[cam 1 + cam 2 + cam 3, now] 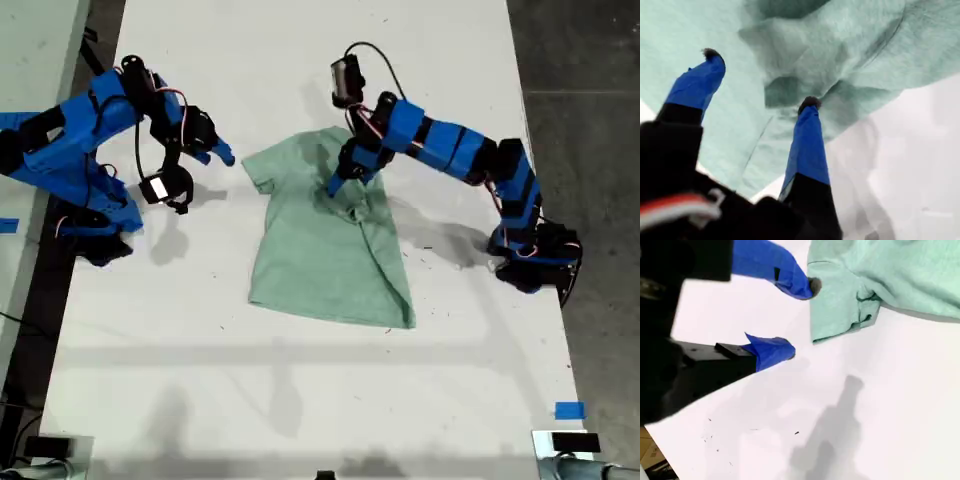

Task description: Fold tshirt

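The soft, limp pale mint-green cloth tshirt [325,240], best pinched at a sleeve/hem edge, is prob. touched by the wide-spread first hand [760,80]; second hand [800,320] spread, empty.

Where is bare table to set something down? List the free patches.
Widest: the white table below the tshirt hem, down to the exterior view's lower edge. Also bare: the strip above the collar, and the gap between my second gripper and the near sleeve. Crowded: mid-shirt, where my first gripper sits over bunched cloth.

Bright even light, soft shadows
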`<state>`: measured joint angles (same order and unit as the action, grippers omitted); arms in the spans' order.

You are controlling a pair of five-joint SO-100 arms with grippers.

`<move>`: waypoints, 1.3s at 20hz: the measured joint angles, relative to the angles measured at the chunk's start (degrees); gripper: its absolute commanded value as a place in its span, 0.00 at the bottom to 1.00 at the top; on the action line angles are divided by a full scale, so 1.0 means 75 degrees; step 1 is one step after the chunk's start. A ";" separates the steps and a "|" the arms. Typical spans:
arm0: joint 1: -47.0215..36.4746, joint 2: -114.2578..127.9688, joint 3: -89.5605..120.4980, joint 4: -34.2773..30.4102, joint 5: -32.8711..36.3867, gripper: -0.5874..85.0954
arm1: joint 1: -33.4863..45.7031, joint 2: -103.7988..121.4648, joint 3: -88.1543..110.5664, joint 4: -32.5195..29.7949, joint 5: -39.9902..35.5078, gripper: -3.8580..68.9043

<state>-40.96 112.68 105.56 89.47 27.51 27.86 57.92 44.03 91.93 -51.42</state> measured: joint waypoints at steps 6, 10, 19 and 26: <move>-0.0059 0.0000 0.0000 0.0023 0.0000 0.31 | 0.0738 0.4230 0.1629 0.0387 -0.0434 0.43; -0.0211 -0.0105 -0.0012 0.0094 0.0059 0.35 | 0.0855 0.5977 0.3516 0.0398 -0.0434 0.39; -0.1230 -0.2859 -0.1254 -0.0738 0.1066 0.36 | 0.0855 0.7312 0.5156 0.0398 -0.0234 0.36; -0.1500 -0.5953 -0.2883 -0.1125 0.1254 0.37 | 0.0855 0.8402 0.6117 0.0398 -0.0094 0.36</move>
<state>-52.21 68.03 83.94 81.04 36.91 34.28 120.94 89.91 94.92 -52.12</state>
